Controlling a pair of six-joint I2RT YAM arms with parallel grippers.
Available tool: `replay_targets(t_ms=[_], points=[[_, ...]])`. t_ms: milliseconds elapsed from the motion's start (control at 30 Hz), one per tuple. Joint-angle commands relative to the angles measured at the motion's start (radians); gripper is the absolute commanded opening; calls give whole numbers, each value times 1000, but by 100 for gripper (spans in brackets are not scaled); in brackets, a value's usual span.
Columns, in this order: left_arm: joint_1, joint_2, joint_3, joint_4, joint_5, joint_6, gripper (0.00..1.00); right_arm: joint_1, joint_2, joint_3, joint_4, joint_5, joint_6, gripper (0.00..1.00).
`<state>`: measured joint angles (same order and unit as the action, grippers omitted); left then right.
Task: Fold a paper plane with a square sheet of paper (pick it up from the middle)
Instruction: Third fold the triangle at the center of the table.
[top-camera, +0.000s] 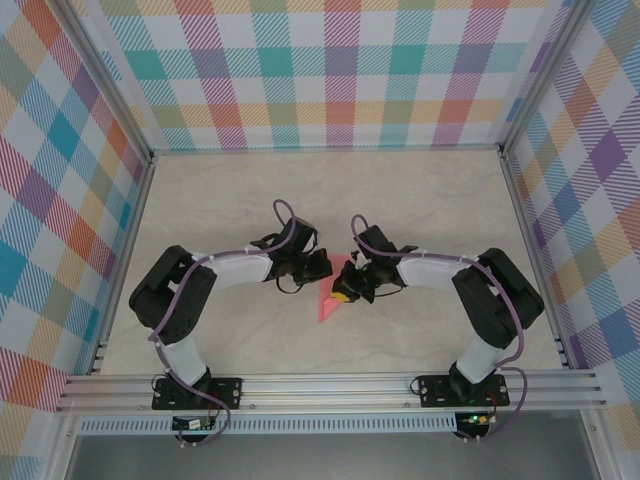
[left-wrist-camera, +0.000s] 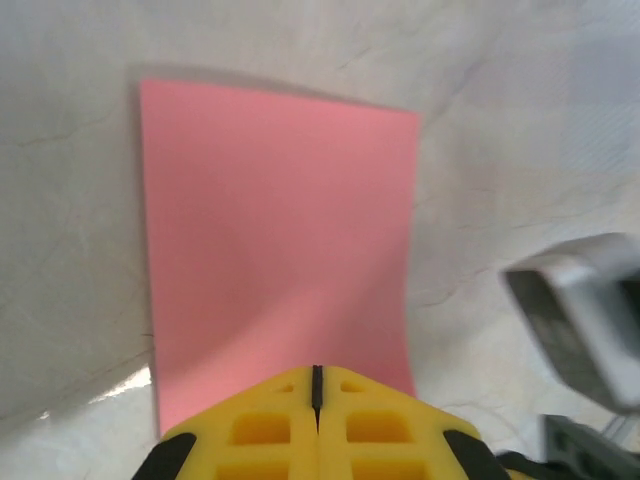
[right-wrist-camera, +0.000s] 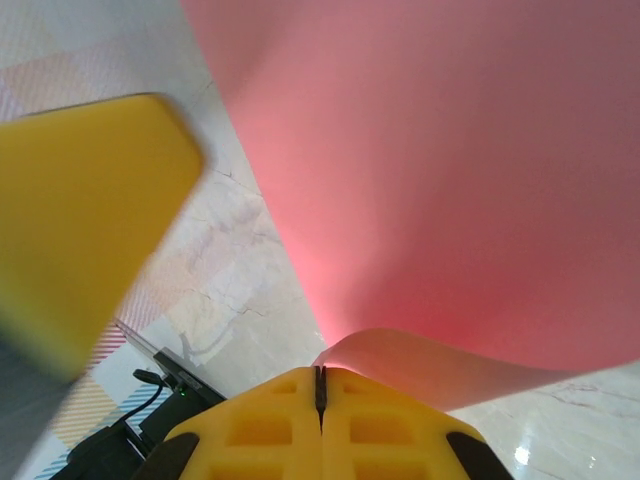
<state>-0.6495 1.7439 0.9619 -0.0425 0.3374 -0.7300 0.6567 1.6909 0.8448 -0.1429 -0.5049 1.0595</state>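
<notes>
The right gripper (right-wrist-camera: 320, 378) has its two yellow fingers pressed together with no gap, and a curled lip of the square sheet of salmon-pink paper (right-wrist-camera: 450, 170) runs straight into the seam, so I judge it pinched there; from that pinch the sheet bellies up and away, clear of the pale marble-patterned tabletop (right-wrist-camera: 240, 270). A blurred yellow block (right-wrist-camera: 90, 220) stands close on the left of this view, probably part of the other arm. The left gripper (left-wrist-camera: 317, 375) is closed just as tight, its tips meeting at the near edge of the sheet (left-wrist-camera: 280, 230); whether paper sits between them I cannot tell. A grey housing (left-wrist-camera: 585, 315) hangs just beside it. From above, the sheet (top-camera: 328, 305) lies mid-table between the two wrists, inside checked fabric walls (top-camera: 330, 70). The paper looks very light and limp: it bows under its own weight, will crease wherever it is squeezed, and could slide or tear if the two grippers pull against each other. A shallow grip on an edge, near its middle, seems safest. Counted: one sheet, two arms, two grippers, no finished plane.
</notes>
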Motion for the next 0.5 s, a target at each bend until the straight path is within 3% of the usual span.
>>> replay_targets(t_ms=[0,467], points=[[24,-29,-21,31,-41,-11,4,8,25,20,24,12,-23,2],[33,89,10,-9,-3,-7,1,13,55,25,48,9,-34,2]])
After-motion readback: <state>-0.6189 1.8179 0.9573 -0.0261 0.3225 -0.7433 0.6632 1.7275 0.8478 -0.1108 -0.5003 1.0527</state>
